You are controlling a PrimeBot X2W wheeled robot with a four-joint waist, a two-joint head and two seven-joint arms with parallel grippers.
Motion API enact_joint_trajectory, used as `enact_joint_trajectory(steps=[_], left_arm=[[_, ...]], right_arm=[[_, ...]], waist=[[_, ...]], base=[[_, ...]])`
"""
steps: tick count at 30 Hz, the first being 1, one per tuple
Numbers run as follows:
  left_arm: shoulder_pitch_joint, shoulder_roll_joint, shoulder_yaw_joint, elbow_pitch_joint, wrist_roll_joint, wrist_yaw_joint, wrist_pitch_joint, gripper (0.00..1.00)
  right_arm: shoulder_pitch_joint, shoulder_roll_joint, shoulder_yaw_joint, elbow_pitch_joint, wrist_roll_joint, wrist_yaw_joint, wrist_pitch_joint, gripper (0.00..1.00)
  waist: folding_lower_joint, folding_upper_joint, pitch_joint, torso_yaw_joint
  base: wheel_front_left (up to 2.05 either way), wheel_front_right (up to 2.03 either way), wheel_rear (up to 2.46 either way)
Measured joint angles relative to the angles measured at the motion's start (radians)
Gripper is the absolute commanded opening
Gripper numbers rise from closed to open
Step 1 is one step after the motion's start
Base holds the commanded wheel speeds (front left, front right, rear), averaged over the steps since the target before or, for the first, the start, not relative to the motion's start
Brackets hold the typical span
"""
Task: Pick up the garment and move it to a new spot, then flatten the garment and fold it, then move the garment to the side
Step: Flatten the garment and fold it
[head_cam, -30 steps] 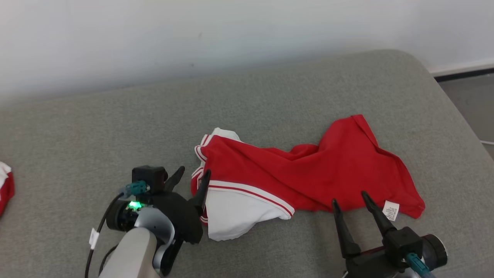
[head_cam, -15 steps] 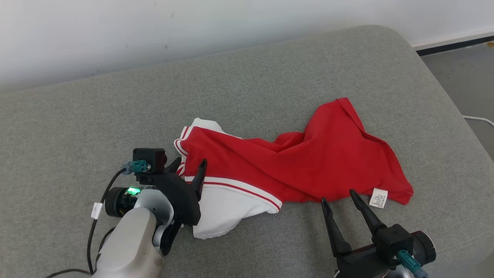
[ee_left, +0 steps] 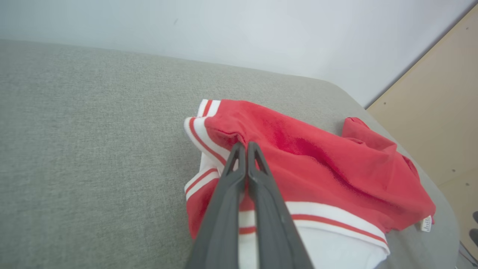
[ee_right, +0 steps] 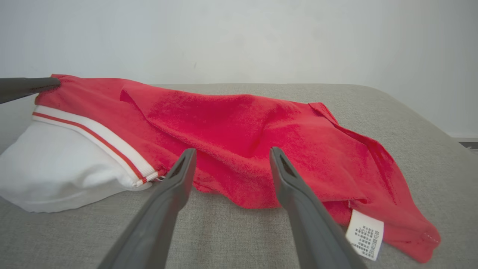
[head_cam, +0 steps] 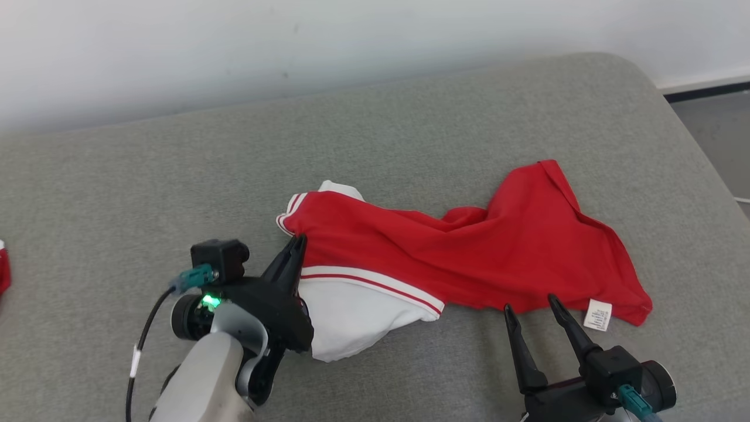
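The left claw (head_cam: 297, 241) was shut, its two dark fingers pressed together on a pinch of red cloth at the left end of the shirt (head_cam: 469, 258), just beside the white striped trim. From its own wrist view, the left claw (ee_left: 242, 145) met the shirt (ee_left: 317, 160) where the fabric puckered around the tips. The right claw (head_cam: 529, 303) stood wide open at the shirt's near edge, towards its right end. Its fingers pointed at the cloth, and I could not tell whether the tips touched it. Nothing was between them. The white care label (head_cam: 597, 315) hung from the hem just to the right of that claw.

The shirt lay on a grey cushion (head_cam: 176, 176) with a rounded corner beyond the shirt's right end. A pale wall (head_cam: 293, 47) rose behind the shirt. Past that corner was a dark baseboard (head_cam: 703, 91) and grey floor (head_cam: 715, 135). Well off to the shirt's left, a scrap of red and white cloth (head_cam: 2, 272) showed at the cushion's edge.

The shirt was rumpled, not flat. Its long axis ran side to side in front of the robot. The striped white end pointed left and the red hem with the label pointed right. A white panel bulged out on the near side below the stripes.
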Motion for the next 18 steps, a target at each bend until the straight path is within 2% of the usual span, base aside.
enact_joint_trajectory(steps=[6,9,13,18], left_arm=[[0.124,0.017,0.021,-0.179,-0.043,0.01,-0.025,0.0],[0.201,0.035,0.035,-0.3,-0.055,0.037,-0.006,0.0],[0.293,0.077,0.053,-0.44,-0.061,0.097,0.054,0.0],[0.32,0.132,0.083,-0.5,-0.049,0.151,0.092,0.0]], right_arm=[[0.016,0.0,-0.009,-0.002,-0.004,0.0,0.006,1.0],[0.026,0.0,-0.016,-0.005,-0.007,0.0,0.01,1.0],[0.039,0.0,-0.018,-0.013,-0.007,0.0,0.017,1.0],[0.038,0.0,-0.002,-0.021,-0.007,0.0,0.024,1.0]], waist=[[-0.0002,-0.0001,-0.032,0.046],[-0.0002,0.0,-0.047,0.071],[-0.0003,-0.0001,-0.065,0.1],[-0.0003,-0.0001,-0.074,0.116]], base=[[0.0,0.0,0.0],[0.0,0.0,0.0],[0.0,0.0,0.0],[0.0,0.0,0.0]])
